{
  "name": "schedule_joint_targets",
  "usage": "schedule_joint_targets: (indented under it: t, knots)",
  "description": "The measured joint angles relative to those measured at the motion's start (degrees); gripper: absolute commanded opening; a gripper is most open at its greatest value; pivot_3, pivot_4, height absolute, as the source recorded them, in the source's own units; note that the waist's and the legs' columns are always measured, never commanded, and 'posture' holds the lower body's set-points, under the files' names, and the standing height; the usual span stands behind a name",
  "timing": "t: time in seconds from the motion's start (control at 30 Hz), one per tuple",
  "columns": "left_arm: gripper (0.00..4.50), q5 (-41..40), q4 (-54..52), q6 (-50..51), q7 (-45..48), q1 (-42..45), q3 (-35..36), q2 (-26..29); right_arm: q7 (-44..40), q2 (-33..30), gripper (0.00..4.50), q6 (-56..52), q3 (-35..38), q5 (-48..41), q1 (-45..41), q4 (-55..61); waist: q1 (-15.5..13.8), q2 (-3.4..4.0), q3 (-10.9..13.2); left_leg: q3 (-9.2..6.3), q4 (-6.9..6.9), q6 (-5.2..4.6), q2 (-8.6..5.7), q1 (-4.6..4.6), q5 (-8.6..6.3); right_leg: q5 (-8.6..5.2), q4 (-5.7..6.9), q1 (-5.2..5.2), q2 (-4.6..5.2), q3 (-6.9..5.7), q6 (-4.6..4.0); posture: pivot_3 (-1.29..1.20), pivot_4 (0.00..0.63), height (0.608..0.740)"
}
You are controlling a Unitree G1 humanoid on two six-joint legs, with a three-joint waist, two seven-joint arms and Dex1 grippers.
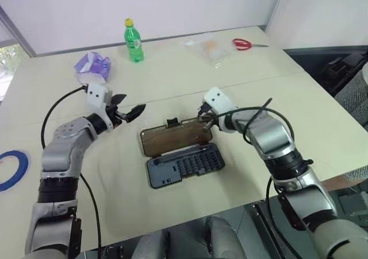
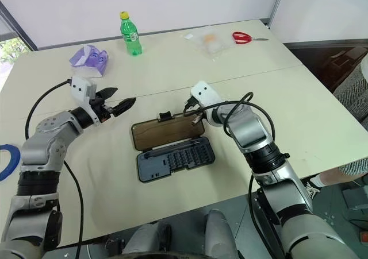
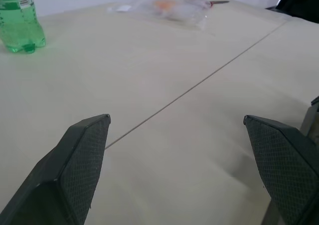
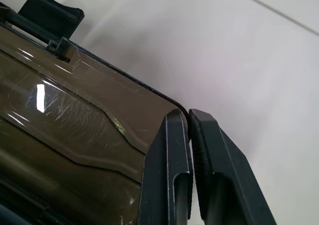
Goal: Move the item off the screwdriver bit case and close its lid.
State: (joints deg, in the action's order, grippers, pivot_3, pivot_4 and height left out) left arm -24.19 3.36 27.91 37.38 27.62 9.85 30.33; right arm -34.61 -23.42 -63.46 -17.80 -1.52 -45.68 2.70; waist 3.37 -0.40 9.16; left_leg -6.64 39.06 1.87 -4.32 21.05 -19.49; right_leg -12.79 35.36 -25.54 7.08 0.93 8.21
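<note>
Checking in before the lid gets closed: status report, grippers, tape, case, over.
Left gripper open, empty, above table. Right gripper shut at corner of lid. Case open, lid lying flat. Tape off case, by table edge. Nothing on case.

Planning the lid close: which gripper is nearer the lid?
Right. The right gripper, shut, sits at the lid's far right corner; the left gripper, open, hovers off to the lid's left.

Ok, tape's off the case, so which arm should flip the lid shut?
Right. The right gripper, fingers shut, sits at the far corner of the translucent smoky-brown plastic lid, which lies open flat behind the dark grey bit case. The left gripper hovers open, off to the side.
</note>
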Motion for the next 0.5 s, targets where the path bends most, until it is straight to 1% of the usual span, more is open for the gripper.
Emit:
schedule_joint_targets:
  t: [0.23,0.5]
  knots:
    - [4.50,0.0,0.0,-0.1,0.4,0.1,-0.1,-0.1,-0.3,-2.7,0.02,-4.5,0.1,-1.3,1.2,4.1,-1.1,0.00,0.0,0.00,0.05,0.00,-0.02,0.03,0.00,0.00,-0.08,0.00,0.02,0.00,0.00,0.00,0.150,0.740]
    - [4.50,0.4,0.0,-0.2,0.9,0.1,-0.2,-0.1,0.2,-5.0,0.02,-8.5,1.0,-3.3,3.7,9.5,-1.3,-0.01,0.0,0.01,0.07,0.00,-0.03,0.04,0.00,0.00,-0.10,0.00,0.03,0.00,0.00,0.00,0.150,0.740]
